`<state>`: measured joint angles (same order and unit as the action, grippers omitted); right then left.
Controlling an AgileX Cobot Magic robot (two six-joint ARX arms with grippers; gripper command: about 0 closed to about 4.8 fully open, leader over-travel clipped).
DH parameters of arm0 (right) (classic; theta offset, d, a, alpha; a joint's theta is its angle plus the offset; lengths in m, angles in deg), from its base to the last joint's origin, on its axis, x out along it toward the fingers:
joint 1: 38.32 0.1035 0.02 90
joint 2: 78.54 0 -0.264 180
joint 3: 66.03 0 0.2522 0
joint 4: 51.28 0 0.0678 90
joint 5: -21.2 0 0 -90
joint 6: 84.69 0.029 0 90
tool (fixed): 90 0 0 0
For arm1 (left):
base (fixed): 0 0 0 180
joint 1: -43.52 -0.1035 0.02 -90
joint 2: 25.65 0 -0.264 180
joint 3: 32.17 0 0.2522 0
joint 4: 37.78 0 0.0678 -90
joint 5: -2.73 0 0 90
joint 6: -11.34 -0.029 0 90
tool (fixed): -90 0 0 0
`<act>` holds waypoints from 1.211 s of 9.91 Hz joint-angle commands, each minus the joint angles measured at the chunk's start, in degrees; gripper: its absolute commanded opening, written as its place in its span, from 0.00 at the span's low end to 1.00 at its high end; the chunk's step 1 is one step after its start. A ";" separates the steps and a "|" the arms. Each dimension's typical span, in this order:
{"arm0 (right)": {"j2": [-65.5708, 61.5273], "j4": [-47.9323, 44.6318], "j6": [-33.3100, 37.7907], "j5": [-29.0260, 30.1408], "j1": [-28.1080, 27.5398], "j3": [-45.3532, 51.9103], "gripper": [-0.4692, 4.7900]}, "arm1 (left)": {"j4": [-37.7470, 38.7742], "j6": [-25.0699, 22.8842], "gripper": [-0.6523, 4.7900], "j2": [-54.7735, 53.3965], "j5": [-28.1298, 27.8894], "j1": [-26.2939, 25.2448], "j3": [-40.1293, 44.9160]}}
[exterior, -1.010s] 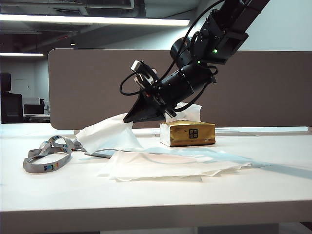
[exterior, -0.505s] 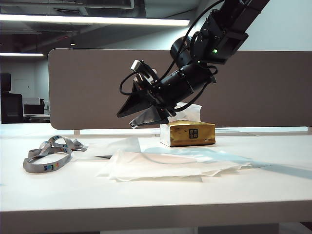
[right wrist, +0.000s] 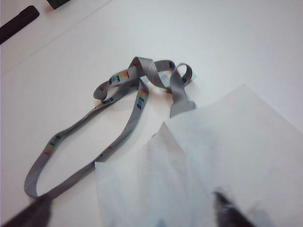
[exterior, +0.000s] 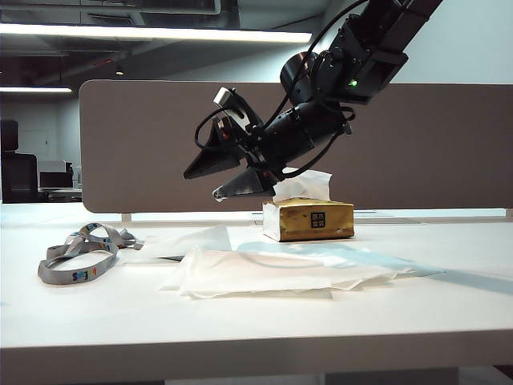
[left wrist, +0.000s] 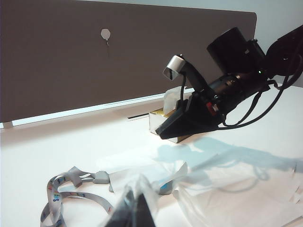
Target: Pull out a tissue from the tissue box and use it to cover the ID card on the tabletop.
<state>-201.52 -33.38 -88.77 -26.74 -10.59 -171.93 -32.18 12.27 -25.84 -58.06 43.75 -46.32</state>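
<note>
Tissue (exterior: 188, 241) flimsy, best pinched at an edge (right gripper (exterior: 215, 181) wide open, empty; left gripper (left wrist: 137, 210) unclear).

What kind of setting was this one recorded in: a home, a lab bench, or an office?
Most likely an open-plan office. The white tabletop is backed by a grey-brown divider panel, long ceiling strip lights run overhead, and more desks show dimly behind on the left. A grey lanyard lies on the tabletop.

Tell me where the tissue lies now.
In the exterior view the tissue lies flat on the tabletop, left of the tissue box, beside the lanyard, below the open right pincer.
</note>
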 commanded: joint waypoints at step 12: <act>43.36 -0.46 -0.20 -32.72 -8.35 10.05 0.08 | 1.73 2.97 0.11 -0.04 -18.05 0.02 -0.24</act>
<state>-159.88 -31.85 -88.83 -60.22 -18.83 -163.40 -30.21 14.96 -25.82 -75.96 43.75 -46.32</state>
